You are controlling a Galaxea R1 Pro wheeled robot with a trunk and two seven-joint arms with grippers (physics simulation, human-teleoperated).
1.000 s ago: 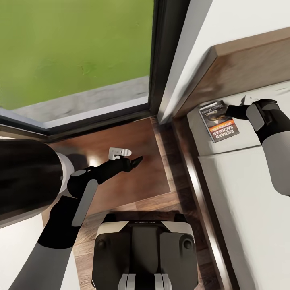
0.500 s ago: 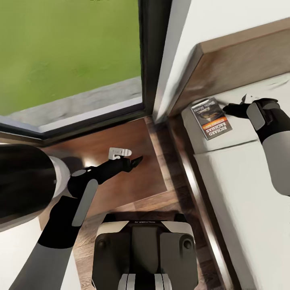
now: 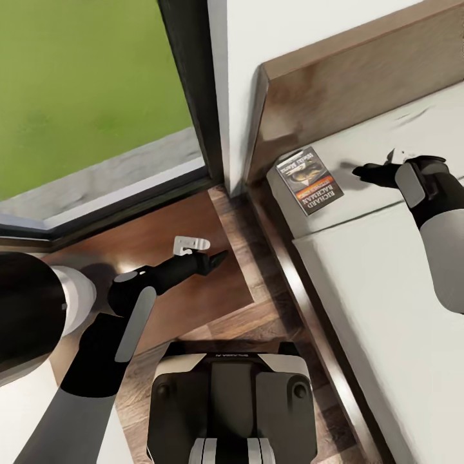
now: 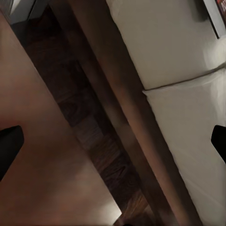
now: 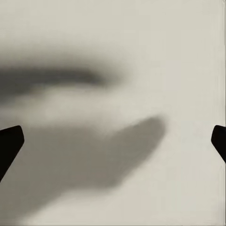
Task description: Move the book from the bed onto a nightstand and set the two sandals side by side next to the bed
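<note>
We find the book [image 3: 309, 180] lying flat at the corner of the bed [image 3: 380, 309] nearest the headboard [image 3: 348, 96]. Our right gripper [image 3: 364, 172] hovers just beside it, apart, fingers spread. Our left gripper [image 3: 216, 260] hangs over the nightstand [image 3: 154, 251], also spread.

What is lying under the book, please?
The book lies flat on the bed's light-grey mattress, near the headboard. The mattress patch directly beneath the book is covered, so nothing there can be seen.

book [image 4: 217, 16]: wholly in view | book [image 3: 309, 180] lettering: readable
</note>
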